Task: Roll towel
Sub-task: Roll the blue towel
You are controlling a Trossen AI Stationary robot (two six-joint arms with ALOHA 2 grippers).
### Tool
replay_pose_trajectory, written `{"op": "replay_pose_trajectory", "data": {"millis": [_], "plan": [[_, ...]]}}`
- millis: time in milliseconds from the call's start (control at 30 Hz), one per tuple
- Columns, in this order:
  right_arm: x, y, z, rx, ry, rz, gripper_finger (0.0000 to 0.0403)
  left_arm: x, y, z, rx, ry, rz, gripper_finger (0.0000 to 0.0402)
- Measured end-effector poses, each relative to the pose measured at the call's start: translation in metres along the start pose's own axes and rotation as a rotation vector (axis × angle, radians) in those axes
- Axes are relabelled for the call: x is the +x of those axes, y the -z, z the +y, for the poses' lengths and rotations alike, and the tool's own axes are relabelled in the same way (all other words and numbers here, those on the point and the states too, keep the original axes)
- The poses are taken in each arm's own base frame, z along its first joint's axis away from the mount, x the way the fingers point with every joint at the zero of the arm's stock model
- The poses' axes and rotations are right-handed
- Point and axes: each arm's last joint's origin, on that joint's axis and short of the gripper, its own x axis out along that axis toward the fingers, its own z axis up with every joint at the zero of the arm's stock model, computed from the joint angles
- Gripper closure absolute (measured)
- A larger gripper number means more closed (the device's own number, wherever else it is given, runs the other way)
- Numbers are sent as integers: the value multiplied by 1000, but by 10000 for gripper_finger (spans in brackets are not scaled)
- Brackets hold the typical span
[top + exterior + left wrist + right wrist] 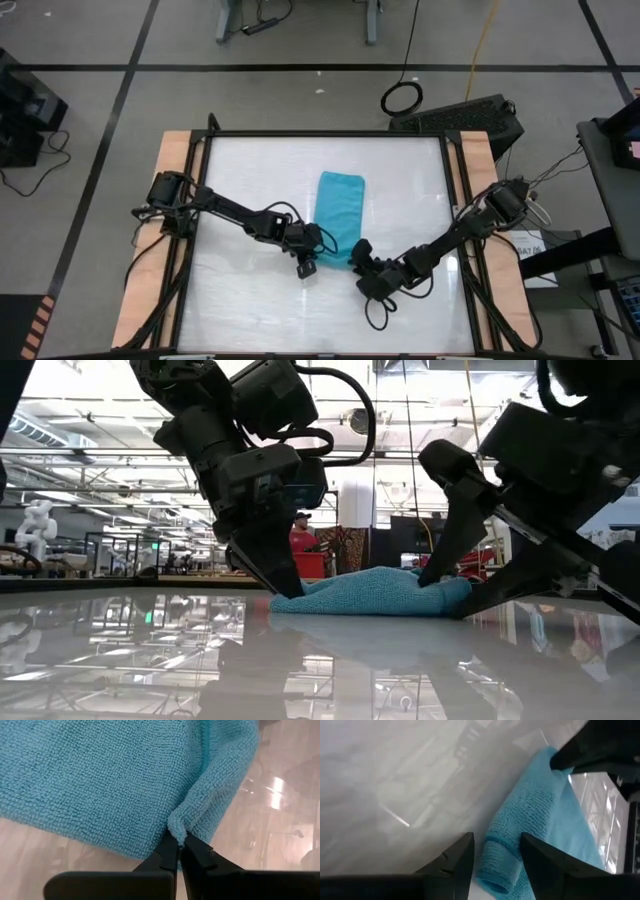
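Towel (340, 212), turquoise, lies lengthwise on the glossy white worktop (250, 180), its near end partly rolled and bunched between the two arms. The left claw (180, 842) is clenched on a pinch of the cloth at the near left corner. The right claw (496, 854) straddles the rolled near end, fingers apart with the roll between them; whether they press it, I cannot tell. Past the worktop's far edge a person in red (300, 538) stands among shelving.

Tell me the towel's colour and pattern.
The towel is plain turquoise blue, with no pattern; the left wrist view shows it best.
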Motion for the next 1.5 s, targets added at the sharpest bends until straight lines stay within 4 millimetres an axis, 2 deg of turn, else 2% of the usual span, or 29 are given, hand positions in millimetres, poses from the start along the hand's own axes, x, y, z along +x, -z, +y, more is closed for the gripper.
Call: {"op": "replay_pose_trajectory", "data": {"millis": [167,400,567,700,867,967,1133,1300,1500], "plan": [[5,4,-6,89,2,22,278,0,1,0,39,-2,7,387],[15,12,-18,249,-41,34,345,0,2,-1,77,-15,16,385],[21,17,-25,375,-85,35,394,-4,1,-5,142,-21,5,350],[22,19,-30,479,-113,31,396,-16,0,-9,207,-51,-14,299],[16,17,-38,601,-158,-7,400,-49,-1,-13,305,-168,-57,249],[12,17,-43,684,-204,-26,401,-69,0,-20,362,-232,-100,238],[9,19,-51,826,-289,-42,402,-95,7,-44,491,-285,-207,235],[11,20,-55,919,-346,-50,402,-100,23,-74,676,-352,-298,235],[13,21,-59,980,-383,-65,403,-79,41,-98,855,-455,-335,235]]}}
